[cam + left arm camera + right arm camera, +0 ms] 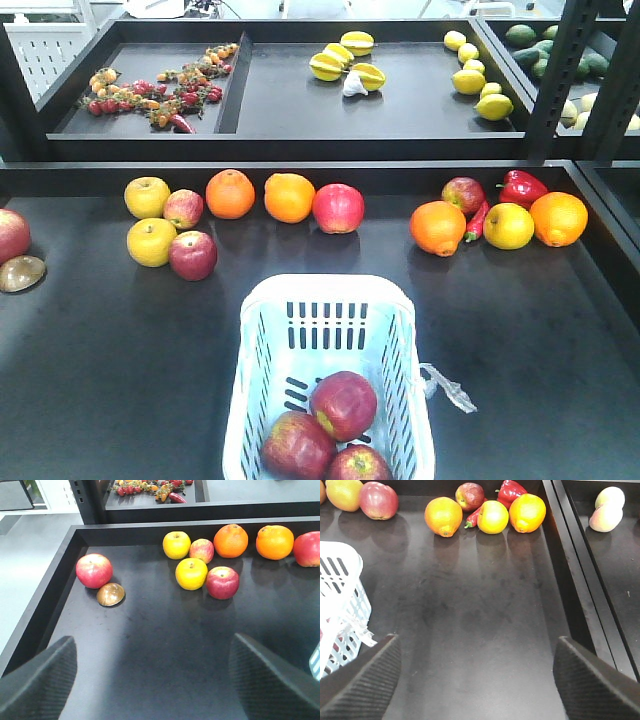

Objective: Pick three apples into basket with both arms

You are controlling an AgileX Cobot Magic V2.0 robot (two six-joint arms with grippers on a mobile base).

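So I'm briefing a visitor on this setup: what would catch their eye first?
Probably the pale slotted plastic basket at the front centre of the dark table, holding three dark red apples. Behind it, a bright row of oranges, yellow apples and a red pepper.

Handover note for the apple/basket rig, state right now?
Left gripper: open, empty, hovering over bare table near the left fruit cluster.
Right gripper: open, empty, over bare table just right of the basket.
Three apples lie inside the basket, at its near end, touching one another.
Done: by the count in the basket, all three picks look complete.
Left: apparently nothing to pick; perhaps only parking both arms. Other red apples remain on the table, e.g. one in the back row and one at far left.
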